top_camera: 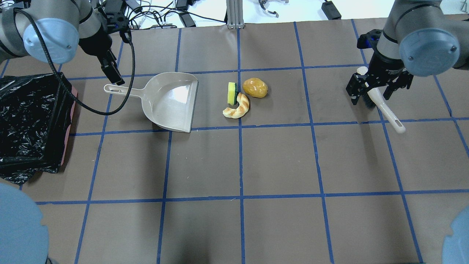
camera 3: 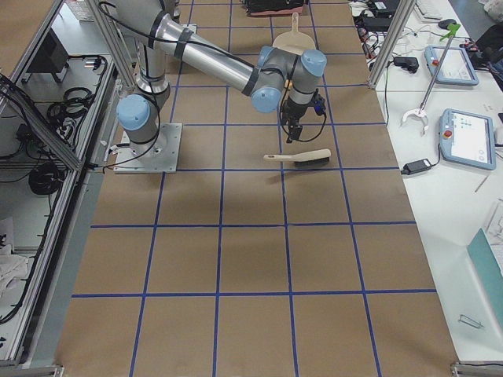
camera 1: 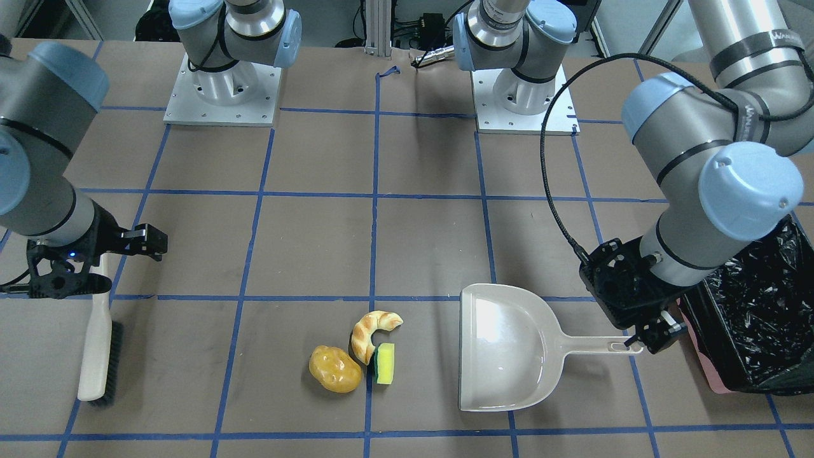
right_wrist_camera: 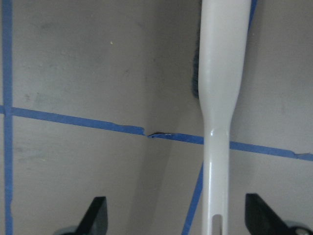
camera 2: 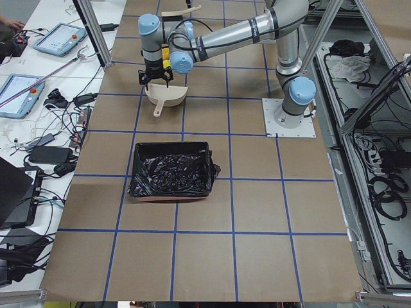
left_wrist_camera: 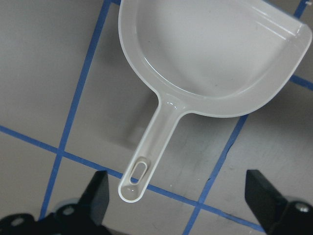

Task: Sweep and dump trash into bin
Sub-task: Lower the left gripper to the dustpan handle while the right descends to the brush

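So the left arm and right arm are both silver-grey tubes with pale blue caps on the joints. A black cable loops off the left one, which also has black bands with white lettering. The base plates are white squares full of holes, and the fingers are black.

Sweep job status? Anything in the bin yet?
Done: nothing yet. The potato, croissant and sponge lie on the table, the dustpan is empty, and the bin shows only its black liner.
In hand: left gripper open over the dustpan handle, right gripper open over the brush handle; neither is gripped.
Left: grab both tools, sweep, dump.
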